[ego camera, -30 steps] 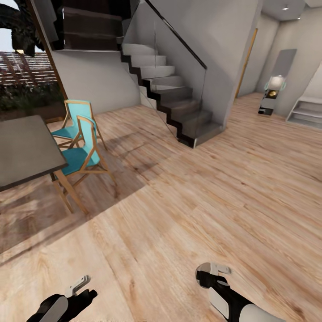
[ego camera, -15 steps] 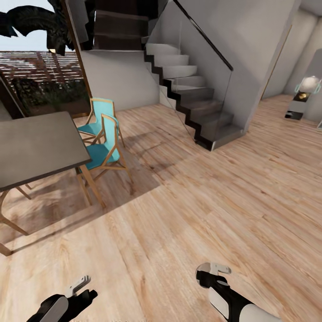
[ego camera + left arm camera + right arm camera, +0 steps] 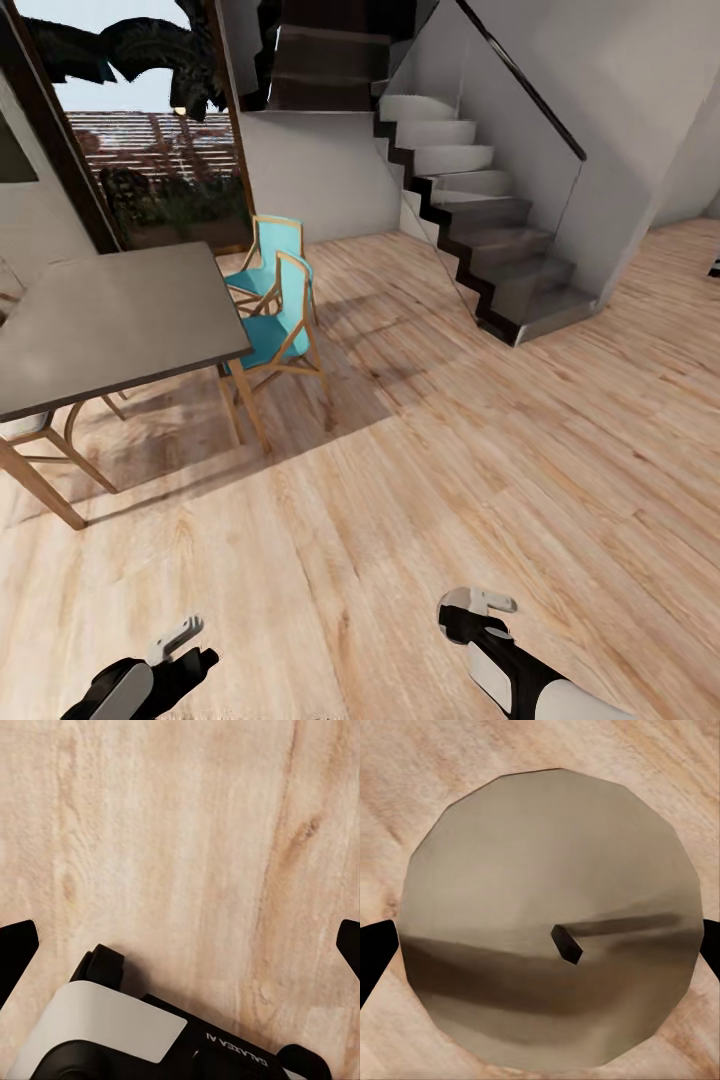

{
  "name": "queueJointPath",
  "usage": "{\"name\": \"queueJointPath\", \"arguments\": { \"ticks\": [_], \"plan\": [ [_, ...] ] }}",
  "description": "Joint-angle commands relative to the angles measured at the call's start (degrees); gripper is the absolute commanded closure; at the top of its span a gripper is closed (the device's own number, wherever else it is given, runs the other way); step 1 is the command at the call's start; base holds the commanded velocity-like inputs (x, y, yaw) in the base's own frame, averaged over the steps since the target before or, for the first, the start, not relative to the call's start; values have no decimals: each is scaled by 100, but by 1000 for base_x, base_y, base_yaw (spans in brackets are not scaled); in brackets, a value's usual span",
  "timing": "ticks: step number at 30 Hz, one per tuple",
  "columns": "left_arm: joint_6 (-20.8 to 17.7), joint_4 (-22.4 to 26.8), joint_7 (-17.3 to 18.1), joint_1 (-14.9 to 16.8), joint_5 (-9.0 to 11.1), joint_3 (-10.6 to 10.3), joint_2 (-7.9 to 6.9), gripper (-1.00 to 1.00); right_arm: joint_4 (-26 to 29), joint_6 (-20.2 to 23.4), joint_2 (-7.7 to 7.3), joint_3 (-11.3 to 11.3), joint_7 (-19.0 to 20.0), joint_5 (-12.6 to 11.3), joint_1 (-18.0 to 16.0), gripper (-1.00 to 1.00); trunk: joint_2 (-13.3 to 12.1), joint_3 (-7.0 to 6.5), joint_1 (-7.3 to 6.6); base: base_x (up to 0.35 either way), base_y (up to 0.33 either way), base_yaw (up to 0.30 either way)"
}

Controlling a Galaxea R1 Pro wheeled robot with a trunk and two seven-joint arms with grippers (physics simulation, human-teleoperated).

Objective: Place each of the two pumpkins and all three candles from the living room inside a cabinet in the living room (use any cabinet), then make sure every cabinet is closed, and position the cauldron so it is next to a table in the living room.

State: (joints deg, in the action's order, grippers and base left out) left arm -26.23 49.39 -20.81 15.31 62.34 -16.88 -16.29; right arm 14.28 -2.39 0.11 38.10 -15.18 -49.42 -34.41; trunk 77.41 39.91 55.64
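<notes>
Light wood-plank floor point(image 3: 420, 480) running from the near edge to off-white walls. At left, a grey-topped dining surface point(image 3: 110, 325) on wooden legs, with two turquoise chairs point(image 3: 270, 320) just beside its far corner. Behind these, a tall window point(image 3: 150, 150) giving on a reddish-brown slatted fence, dark foliage and a black winged figure against the sky. Farther right, a staircase point(image 3: 480, 220) with pale treads, dark risers and a glass balustrade under a black handrail.

Low in the head view, left gripper point(image 3: 185, 645) and right gripper point(image 3: 480, 610), both hanging above bare planks, well apart from each other.

Readable lettering in the left wrist view: "GALAXEA AI", white on the black housing point(image 3: 232, 1050), seen upside down beside a white panel. Dark fingertips point(image 3: 16, 945) at both side edges of that view, spread wide, with only plank floor between them.

In the right wrist view, a candle point(image 3: 551, 919) seen end-on: pale beige-tan round face with a short dark wick at its middle. Black fingertips point(image 3: 375, 949) at either side of the wax, closed against its flanks, candle held squarely between them over the floor.
</notes>
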Motion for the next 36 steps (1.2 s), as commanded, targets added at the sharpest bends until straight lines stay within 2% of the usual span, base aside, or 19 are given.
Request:
{"name": "queueJointPath", "arguments": {
  "ticks": [1,16,20,36],
  "plan": [
    [4,9,-55,4,59,-26,-7,-100,5,-25,-2,48,-29,-50,-4,100,3,7,0,0,0,272],
    [4,9,-55,7,61,-26,-11,-100,-3,-24,1,49,-29,-53,-4,100,3,44,0,0,0,272],
    [4,9,-55,6,60,-26,-8,-100,-4,-20,-2,49,-30,-53,-4,100,-157,-18,-88,0,0,273],
    [2,9,-55,7,65,-4,-13,-100,0,-16,-2,48,-29,-57,-4,100,-157,-15,-88,0,0,278]
  ]
}}
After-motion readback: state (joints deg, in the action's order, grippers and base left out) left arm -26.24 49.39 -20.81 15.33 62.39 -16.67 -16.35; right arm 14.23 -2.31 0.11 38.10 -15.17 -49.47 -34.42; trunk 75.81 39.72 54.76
